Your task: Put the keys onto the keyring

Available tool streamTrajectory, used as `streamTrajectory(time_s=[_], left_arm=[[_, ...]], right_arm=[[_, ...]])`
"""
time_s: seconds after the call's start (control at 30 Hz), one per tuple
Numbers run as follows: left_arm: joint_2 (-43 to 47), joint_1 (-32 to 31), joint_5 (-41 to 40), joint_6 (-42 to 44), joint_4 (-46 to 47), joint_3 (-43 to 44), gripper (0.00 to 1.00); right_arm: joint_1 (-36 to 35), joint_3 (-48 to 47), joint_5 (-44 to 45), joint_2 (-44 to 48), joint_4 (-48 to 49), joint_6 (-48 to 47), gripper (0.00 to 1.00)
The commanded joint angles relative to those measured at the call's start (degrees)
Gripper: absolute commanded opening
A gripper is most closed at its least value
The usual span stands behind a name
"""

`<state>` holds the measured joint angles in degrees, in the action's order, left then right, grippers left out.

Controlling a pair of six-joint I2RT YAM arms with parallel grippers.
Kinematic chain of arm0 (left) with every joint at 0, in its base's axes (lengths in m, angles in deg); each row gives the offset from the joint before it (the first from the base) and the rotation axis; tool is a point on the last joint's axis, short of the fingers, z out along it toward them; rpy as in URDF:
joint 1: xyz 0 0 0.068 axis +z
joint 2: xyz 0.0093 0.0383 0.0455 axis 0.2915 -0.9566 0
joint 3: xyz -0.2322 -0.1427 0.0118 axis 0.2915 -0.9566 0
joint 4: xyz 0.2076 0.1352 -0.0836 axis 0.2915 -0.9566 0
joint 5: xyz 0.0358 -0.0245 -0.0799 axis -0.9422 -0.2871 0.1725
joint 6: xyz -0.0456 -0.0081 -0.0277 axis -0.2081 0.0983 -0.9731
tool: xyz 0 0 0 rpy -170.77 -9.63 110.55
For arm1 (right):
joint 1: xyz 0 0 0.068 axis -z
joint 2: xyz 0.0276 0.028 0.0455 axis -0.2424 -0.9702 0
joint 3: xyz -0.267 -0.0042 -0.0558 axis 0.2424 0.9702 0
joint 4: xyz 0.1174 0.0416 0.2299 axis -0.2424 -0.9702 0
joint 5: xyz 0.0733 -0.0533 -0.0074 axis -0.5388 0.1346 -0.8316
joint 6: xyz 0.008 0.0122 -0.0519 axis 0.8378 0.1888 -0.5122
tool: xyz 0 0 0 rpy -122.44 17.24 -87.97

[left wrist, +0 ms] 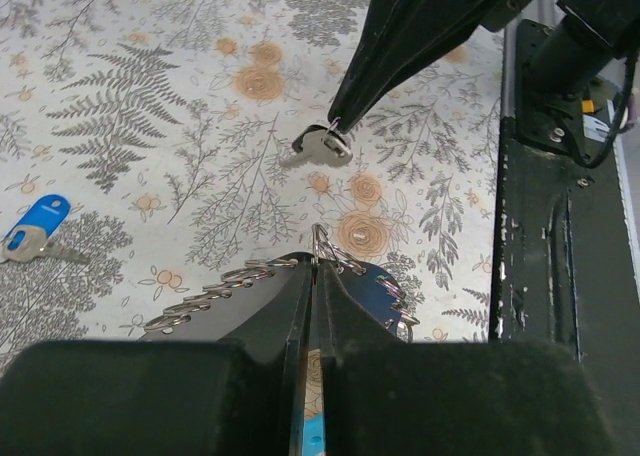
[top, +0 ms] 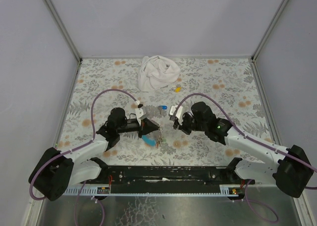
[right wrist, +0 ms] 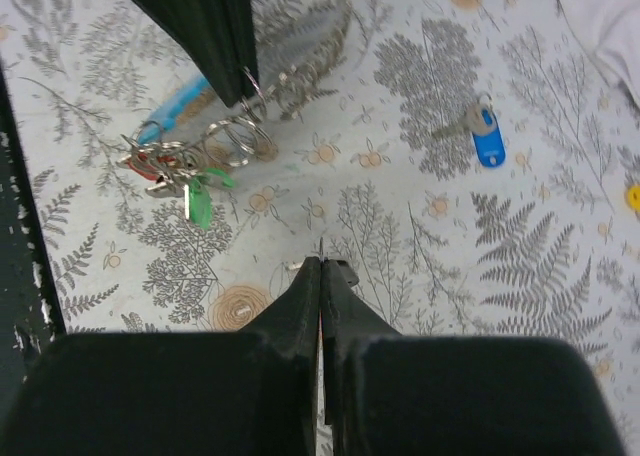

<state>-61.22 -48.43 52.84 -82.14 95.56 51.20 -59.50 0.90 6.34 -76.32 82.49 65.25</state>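
A crumpled white cloth (top: 157,72) lies at the far middle of the flowered table (top: 218,87), with a small yellow piece (top: 177,88) just beside it and a blue key (top: 162,107) nearer the arms, lying flat and apart from both claws. The held keys hang between the two claws. Both arms reach inward and low so that their tips face each other near the table's middle. The left claw (left wrist: 315,268) is closed on the keyring (right wrist: 245,136), and its strap (right wrist: 180,101) trails back under the fingers. The right claw (right wrist: 322,268) is pinched shut on a silver key (left wrist: 318,146) held above the table. The left wrist view shows that key plainly, while the right wrist view shows only a sliver of it. The right wrist view alone shows a green key (right wrist: 200,204) in a bunch hanging off the keyring.
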Motion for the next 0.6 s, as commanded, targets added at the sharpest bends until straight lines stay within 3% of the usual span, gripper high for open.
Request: streamTrajectory(time_s=[0.0,0.57], left_arm=[[0.8,-0.4,5.1,2.3,7.1,-1.2,0.0],[-1.7,-1.1,10.1,4.6,7.5,-0.8,0.0]], right_arm=[[0.2,-3.4,-9.1,0.8,0.0,-7.9,0.0],[0.2,-7.1,-20.2,-5.5,-0.1,-13.5,0.0]])
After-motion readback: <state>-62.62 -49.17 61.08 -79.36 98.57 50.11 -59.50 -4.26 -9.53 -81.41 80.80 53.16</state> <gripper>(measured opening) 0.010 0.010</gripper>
